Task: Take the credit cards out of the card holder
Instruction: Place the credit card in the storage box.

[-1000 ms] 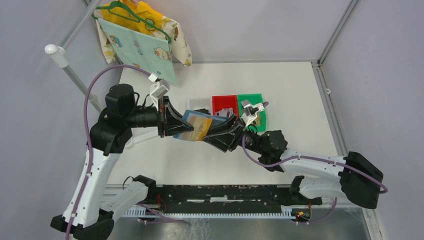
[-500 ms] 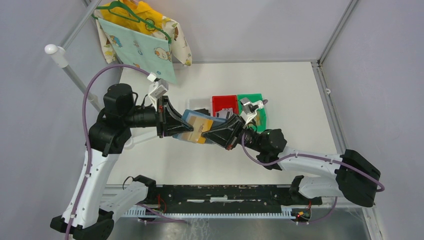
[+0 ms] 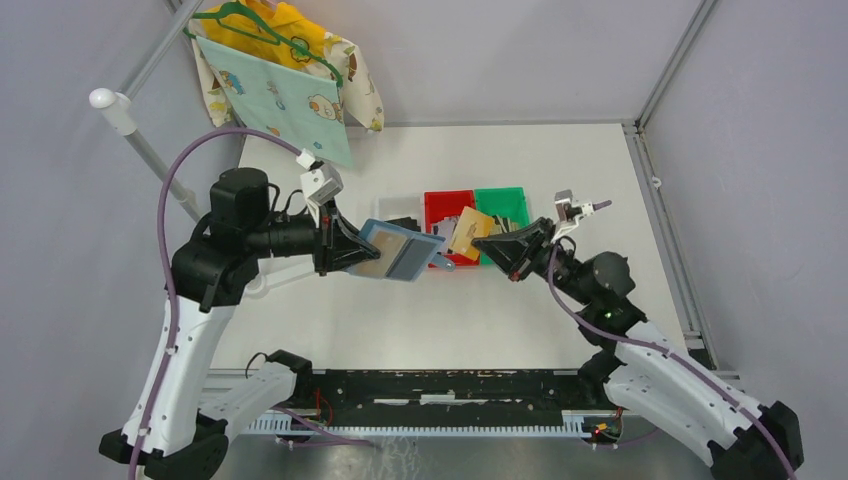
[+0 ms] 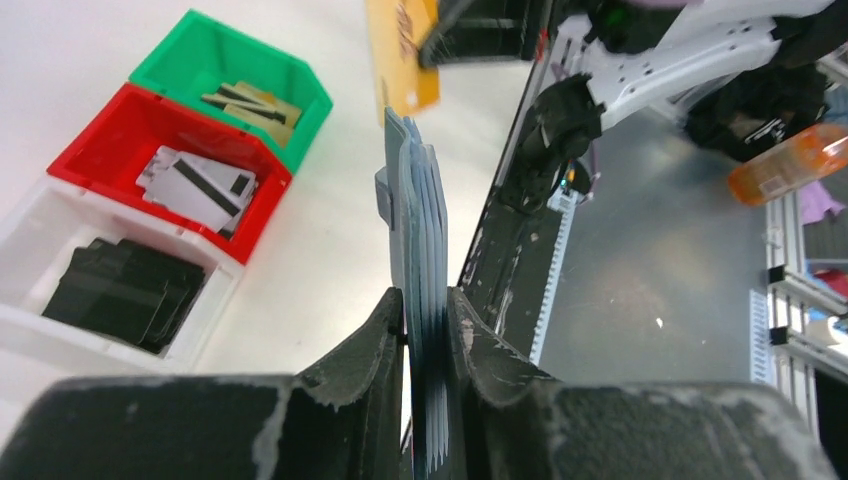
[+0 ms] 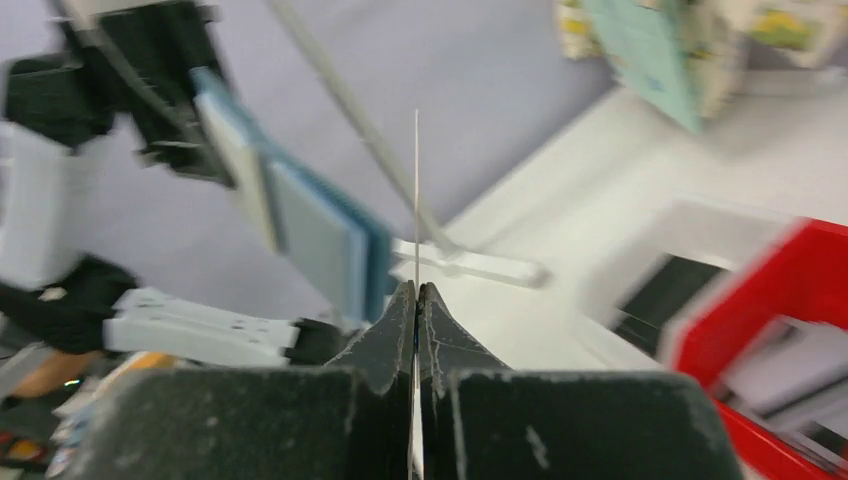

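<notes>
My left gripper (image 3: 352,252) is shut on the slate-blue card holder (image 3: 400,253), held in the air left of the bins; in the left wrist view the holder (image 4: 418,200) shows edge-on between the fingers (image 4: 372,340). My right gripper (image 3: 497,249) is shut on a gold-tan credit card (image 3: 469,232), clear of the holder and held over the red bin. The card shows edge-on as a thin line in the right wrist view (image 5: 416,190), and its gold face shows in the left wrist view (image 4: 403,50). The right wrist view is blurred.
Three bins stand side by side: a white one (image 4: 40,330) with black cards, a red one (image 4: 105,125) with white-grey cards, a green one (image 4: 185,45) with tan cards. A pale blue patterned cloth (image 3: 275,95) hangs at the back left.
My right gripper has pulled the gold-tan card out of the card holder and moved right, over the bins. The left gripper kept hold of the holder, nearly still.
</notes>
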Robot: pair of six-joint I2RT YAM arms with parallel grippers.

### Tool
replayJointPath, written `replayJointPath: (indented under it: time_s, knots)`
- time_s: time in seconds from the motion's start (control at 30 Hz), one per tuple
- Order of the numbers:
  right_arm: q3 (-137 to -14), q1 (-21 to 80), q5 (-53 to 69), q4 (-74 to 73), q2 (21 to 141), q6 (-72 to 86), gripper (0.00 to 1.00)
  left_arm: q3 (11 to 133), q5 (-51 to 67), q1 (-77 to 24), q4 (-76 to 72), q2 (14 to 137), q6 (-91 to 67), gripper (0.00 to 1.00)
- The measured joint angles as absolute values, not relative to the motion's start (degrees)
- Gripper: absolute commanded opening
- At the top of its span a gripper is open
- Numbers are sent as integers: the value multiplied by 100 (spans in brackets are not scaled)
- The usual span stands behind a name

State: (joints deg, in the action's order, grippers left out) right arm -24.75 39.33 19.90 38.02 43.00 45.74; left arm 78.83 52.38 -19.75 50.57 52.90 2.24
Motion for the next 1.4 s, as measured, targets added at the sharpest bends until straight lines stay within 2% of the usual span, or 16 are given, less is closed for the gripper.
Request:
replayJointPath:
  time_s: [0.13, 0.3, 0.47, 0.67, 0.9, 1.27, 1.33, 1.4]
  knots:
    - [-3024, 2952, 2252, 2134, 4357, 3854, 0, 7861, 5131, -1975, 5570, 5367, 945, 2]
    - [-3542, 2108, 2480, 674, 5144, 3052, 0, 7728, 5236, -1975, 6379, 5513, 1876, 2]
    - [-4073, 1903, 2003, -447, 6132, 2314, 0, 7301, 5240, -1986, 6949, 5747, 2707, 2]
    - [-4770, 1898, 1608, -965, 7223, 1723, 0, 6676, 4766, -2069, 7083, 6093, 3470, 2]
    - [-5135, 1896, 1295, -1282, 8027, 1317, 0, 6023, 3822, -2624, 6311, 6322, 3677, 2]
    - [-5623, 1894, 1487, -1470, 8908, 1116, 0, 4939, 1238, -4217, 4064, 6820, 3841, 2]
    - [-5690, 1894, 1540, -1474, 9039, 1103, 4, 4871, 681, -4477, 3763, 6995, 3841, 2]
    - [-5760, 1894, 1544, -1476, 9181, 1083, 18, 4869, 222, -4711, 3514, 7203, 3837, 2]
